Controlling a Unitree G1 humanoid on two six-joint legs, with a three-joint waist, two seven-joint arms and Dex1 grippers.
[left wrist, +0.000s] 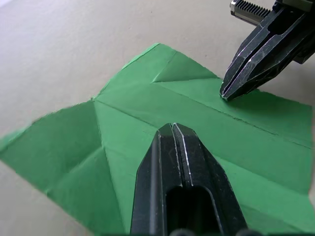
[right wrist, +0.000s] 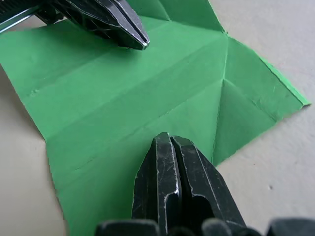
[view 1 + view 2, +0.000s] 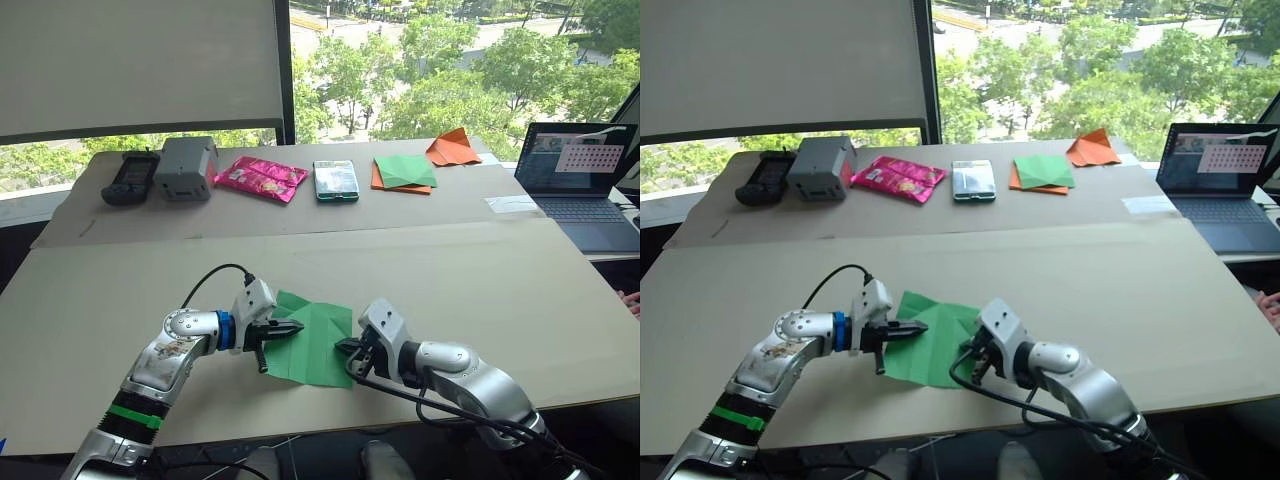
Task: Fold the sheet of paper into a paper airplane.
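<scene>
Paper lies flat on the bench, a closed end effector at each side.

Left end effector, fingers shut together and empty, rests its tip over the sheet's left part; right end effector, likewise shut and empty, meets the right edge. Thin, light and already creased, the sheet will likely slide and buckle under a push; pin one side, then pinch a free edge or corner to fold.

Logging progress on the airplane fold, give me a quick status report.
Left gripper and right gripper both shut, tips over the sheet of paper. Sheet creased, mostly flat on the table, not yet an airplane. Nothing in the way.
</scene>
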